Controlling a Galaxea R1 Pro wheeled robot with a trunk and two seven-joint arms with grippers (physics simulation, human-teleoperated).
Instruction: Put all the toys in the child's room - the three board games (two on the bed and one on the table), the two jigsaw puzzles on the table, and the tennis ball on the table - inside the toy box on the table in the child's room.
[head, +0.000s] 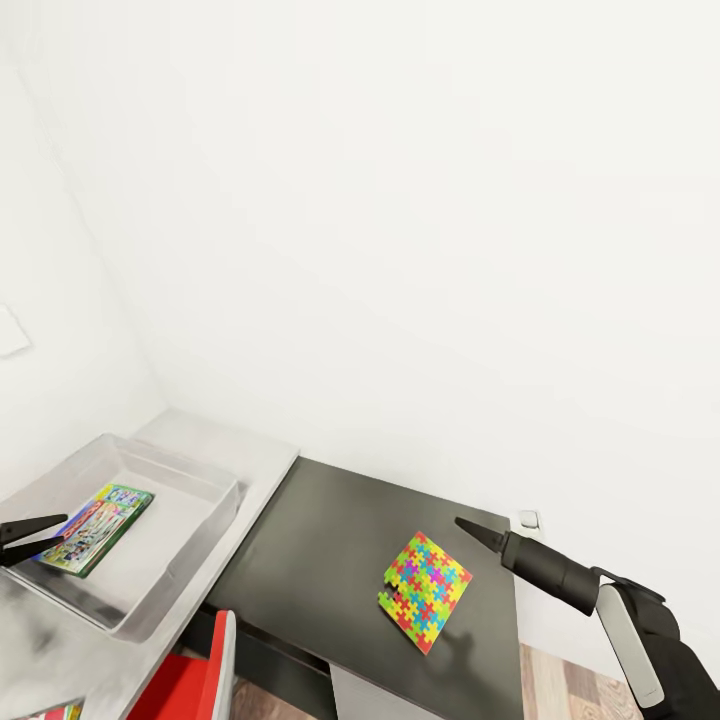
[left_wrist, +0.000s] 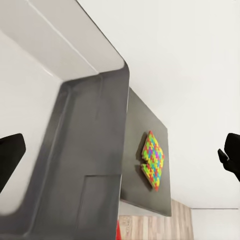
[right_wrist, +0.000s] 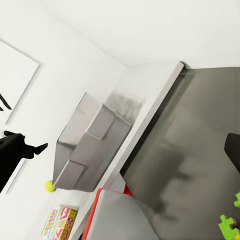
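Fingers of the left gripper look parted and empty beside the toy box, where a board game lies flat; the right gripper narrows to one dark tip above the jigsaw puzzle on the dark counter, its state unclear. From the left wrist, dark fingers sit wide apart, the puzzle beyond the grey tray wall. From the right wrist, the tennis ball lies just beside the toy box, another board game nearby.
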